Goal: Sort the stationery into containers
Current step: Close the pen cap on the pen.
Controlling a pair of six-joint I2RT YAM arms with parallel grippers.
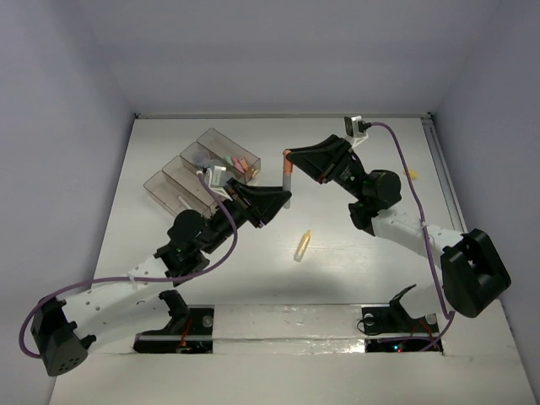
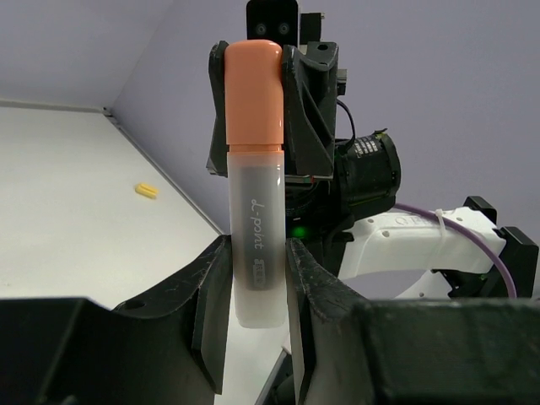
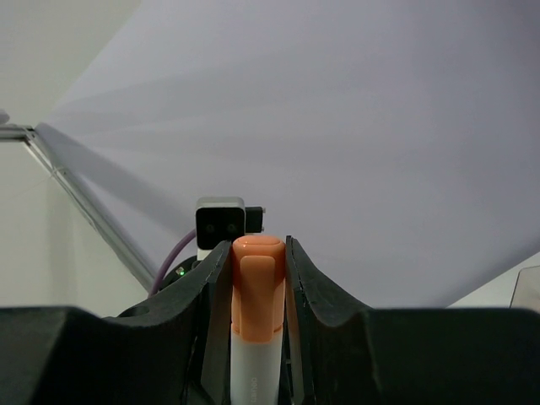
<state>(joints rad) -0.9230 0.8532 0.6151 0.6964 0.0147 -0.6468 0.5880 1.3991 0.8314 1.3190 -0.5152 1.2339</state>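
Both grippers hold one white pen with an orange-pink cap, upright above the table. My left gripper is shut on its lower white barrel, seen between the left gripper's fingers. My right gripper is shut on the cap, which fills the gap of the right gripper. The containers, clear brownish compartments, stand at the back left just behind the left arm. They hold coloured sticks and lilac rolls. A yellow stick lies on the table in the middle.
Another small yellow piece lies near the right edge, also seen as the yellow piece in the left wrist view. Pale lilac walls close the table at the back and sides. The two arms meet over the table's middle.
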